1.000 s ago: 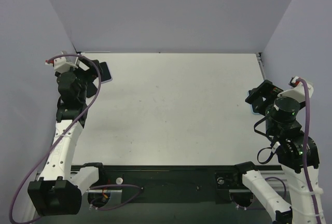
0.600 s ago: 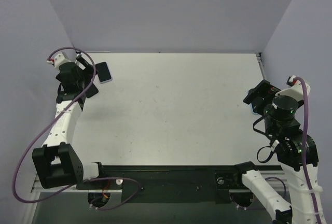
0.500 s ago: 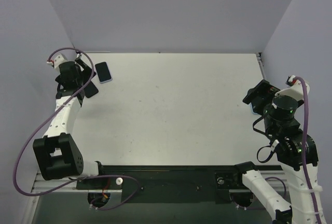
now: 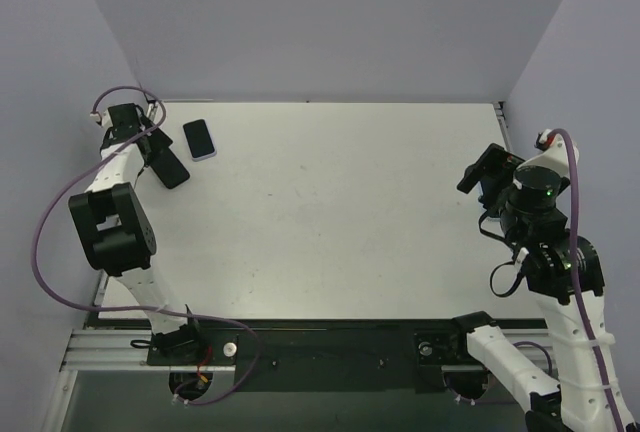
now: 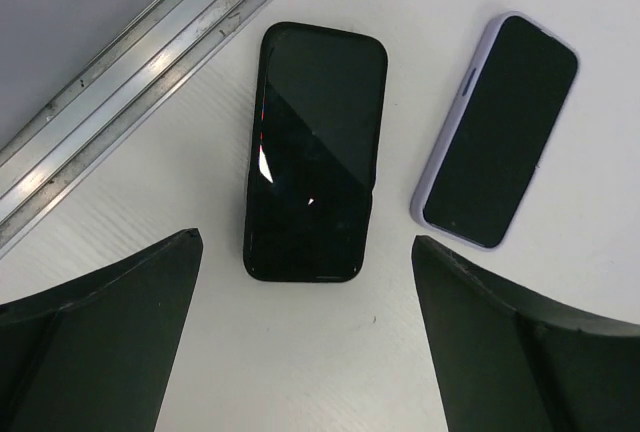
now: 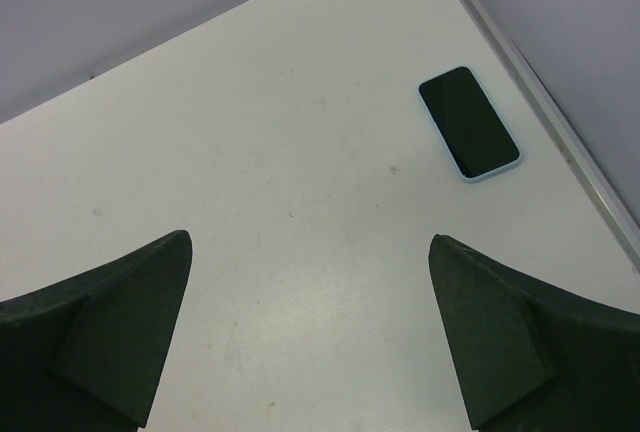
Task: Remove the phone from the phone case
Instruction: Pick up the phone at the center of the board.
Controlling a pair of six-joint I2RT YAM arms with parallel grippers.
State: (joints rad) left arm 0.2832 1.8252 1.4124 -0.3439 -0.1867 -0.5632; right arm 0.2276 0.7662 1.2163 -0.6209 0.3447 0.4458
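A black phone in a black case (image 5: 313, 152) lies flat on the white table by the left rail, and shows in the top view (image 4: 170, 167). A phone in a lavender case (image 5: 497, 132) lies just right of it, apart from it, seen from above (image 4: 200, 139). My left gripper (image 5: 305, 352) hangs open and empty above the table just short of both, at the far left corner (image 4: 140, 130). A phone in a light blue case (image 6: 468, 122) lies near the right edge. My right gripper (image 6: 310, 342) is open and empty, raised at the right (image 4: 487, 172).
A metal rail (image 5: 130, 82) runs along the table's left edge beside the black phone. Another rail (image 6: 560, 122) borders the right edge past the blue phone. Grey walls enclose the table (image 4: 340, 202) on three sides.
My left arm has come down towards the table, uncovering more of the black phone and the lavender one. My right gripper has shifted slightly farther away. The phones have not moved.
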